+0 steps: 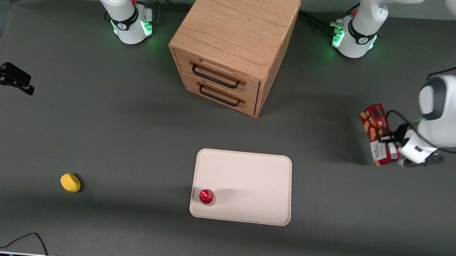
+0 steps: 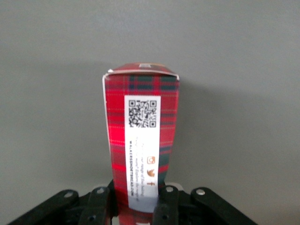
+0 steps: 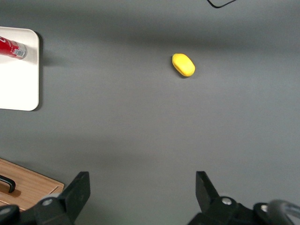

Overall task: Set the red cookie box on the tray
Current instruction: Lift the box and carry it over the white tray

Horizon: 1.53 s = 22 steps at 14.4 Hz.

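Gripping the tartan-red cookie box (image 2: 140,140) by its white-labelled end, the gripper (image 1: 391,144) jaws hold it above the table.

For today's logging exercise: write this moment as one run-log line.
gripper: shut on red cookie box, lifted, toward working arm's end | tray: holds red-capped can | box not yet placed

The front camera is looking steeply down from high up, taking in the whole dark grey table (image 1: 87,132), the oak two-drawer cabinet (image 1: 235,42) and the flat cream-beige tray (image 1: 248,175). The left wrist camera is sitting very close, facing along the tartan-red cardboard cookie box (image 2: 143,136) held in the black two-finger gripper (image 2: 136,206). The right wrist camera is looking down from mid-height, sharing the tray's corner (image 3: 18,93) and the small yellow oval object (image 3: 183,64) with the front view
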### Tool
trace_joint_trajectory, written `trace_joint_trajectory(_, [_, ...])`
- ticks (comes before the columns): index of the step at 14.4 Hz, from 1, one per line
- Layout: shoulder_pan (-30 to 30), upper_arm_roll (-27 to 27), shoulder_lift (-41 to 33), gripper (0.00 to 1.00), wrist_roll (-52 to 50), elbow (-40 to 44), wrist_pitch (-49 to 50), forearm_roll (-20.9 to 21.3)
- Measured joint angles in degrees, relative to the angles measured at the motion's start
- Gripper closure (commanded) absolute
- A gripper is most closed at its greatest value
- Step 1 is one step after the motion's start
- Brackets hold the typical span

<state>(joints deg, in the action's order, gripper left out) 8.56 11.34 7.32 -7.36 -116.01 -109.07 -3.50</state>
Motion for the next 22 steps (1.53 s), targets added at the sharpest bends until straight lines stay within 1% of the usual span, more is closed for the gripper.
trace_joint_trajectory(2, [0.3, -0.3, -4.8, 1.0, 0.1, 7.5, 13.2, 0.6])
trace_joint_trajectory(4, [0.6, -1.2, -7.6, 1.0, 0.2, 16.5, 25.1, 0.9])
trace_joint_trajectory(5, [0.6, -1.7, -8.2, 1.0, 0.2, 20.7, 29.8, 0.9])
trace_joint_trajectory(7, [0.7, -3.1, -8.3, 1.0, 0.2, 26.4, 34.6, 1.0])
trace_joint_trajectory(9, [0.9, -5.5, -7.6, 1.0, -0.4, 28.4, 35.1, 0.9])
trace_joint_trajectory(11, [1.1, -9.1, -5.6, 1.0, -4.9, 29.2, 34.4, 0.5])
trace_joint_trajectory(13, [1.6, -13.3, -1.5, 1.0, -13.2, 32.0, 32.3, -0.3])
trace_joint_trajectory(16, [2.1, -19.6, 7.6, 1.0, -26.3, 40.5, 30.7, -0.9])
trace_joint_trajectory(18, [2.2, -23.5, 13.6, 1.0, -34.8, 45.9, 27.5, -1.0])
trace_joint_trajectory(20, [2.7, -25.8, 18.0, 1.0, -41.7, 48.8, 23.3, -1.0])
trace_joint_trajectory(22, [4.1, -26.3, 21.0, 1.0, -47.0, 49.6, 18.9, -1.0])
